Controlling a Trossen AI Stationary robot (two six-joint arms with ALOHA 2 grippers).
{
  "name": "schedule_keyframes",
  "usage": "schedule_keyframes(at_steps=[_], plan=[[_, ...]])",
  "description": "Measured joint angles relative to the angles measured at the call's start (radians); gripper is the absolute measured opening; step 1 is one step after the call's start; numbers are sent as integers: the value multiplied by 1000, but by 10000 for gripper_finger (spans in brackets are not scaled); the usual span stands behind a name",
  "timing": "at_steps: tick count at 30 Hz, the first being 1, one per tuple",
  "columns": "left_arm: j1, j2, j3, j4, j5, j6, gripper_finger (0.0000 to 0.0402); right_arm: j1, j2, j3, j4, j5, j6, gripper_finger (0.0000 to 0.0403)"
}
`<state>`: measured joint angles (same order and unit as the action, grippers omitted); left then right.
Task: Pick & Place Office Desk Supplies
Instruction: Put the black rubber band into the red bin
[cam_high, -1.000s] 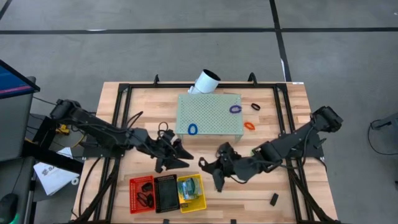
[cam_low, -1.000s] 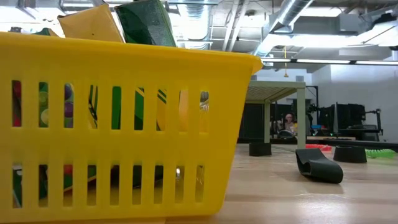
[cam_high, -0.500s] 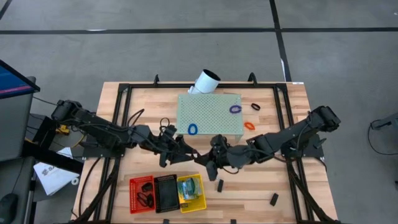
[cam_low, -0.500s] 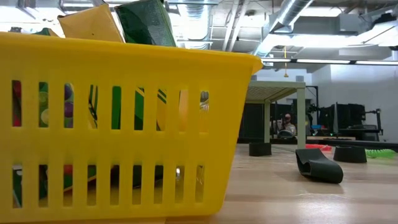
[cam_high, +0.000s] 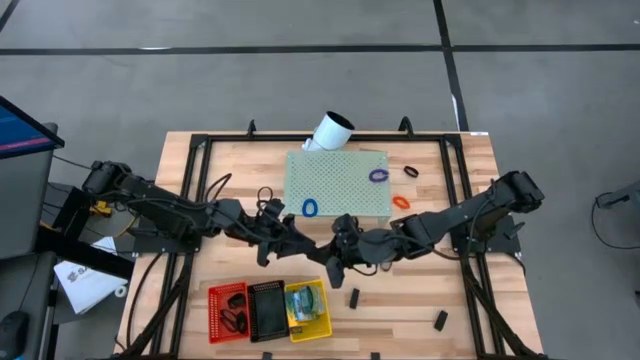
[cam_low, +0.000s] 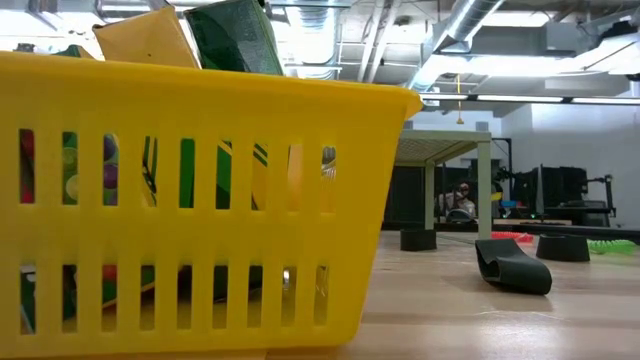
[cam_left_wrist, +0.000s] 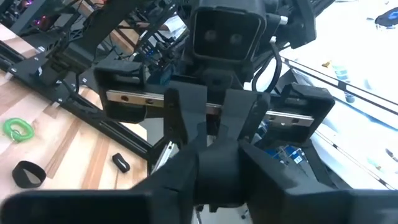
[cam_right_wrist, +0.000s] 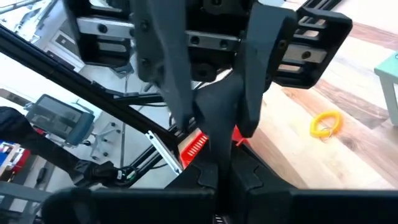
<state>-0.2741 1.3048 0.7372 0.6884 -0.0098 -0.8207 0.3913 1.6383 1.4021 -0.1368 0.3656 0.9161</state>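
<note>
Mid-table, left gripper and right gripper meet nose to nose. Right is pinched shut; left's grip I cannot tell. The risk is a clash, or a fumbled exchange dropping beside the black clip, short of the yellow basket.

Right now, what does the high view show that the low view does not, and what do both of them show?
Only the high view shows both arms meeting mid-table, the left tool facing the right tool, plus the pale green perforated block, the white tube and the red basket. Only the low view shows the room behind, with a person far off. Both show the yellow basket holding crayon boxes.
</note>
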Motion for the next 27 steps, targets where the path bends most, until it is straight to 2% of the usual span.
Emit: schedule_keyframes(at_steps=[7, 12, 23, 27], plan=[[-1, 0, 0, -4, 8, 0, 10, -1, 0, 0, -1, 1, 0, 0], [-1, 0, 0, -1, 8, 2, 6, 0, 0, 0, 4, 1, 9, 19], [-6, -43, 2, -11, 6, 22, 3, 14, 0, 0, -7, 5, 41, 151], [-7, -109, 2, -101, -3, 55, 4, 27, 0, 0, -69, 5, 74, 186]])
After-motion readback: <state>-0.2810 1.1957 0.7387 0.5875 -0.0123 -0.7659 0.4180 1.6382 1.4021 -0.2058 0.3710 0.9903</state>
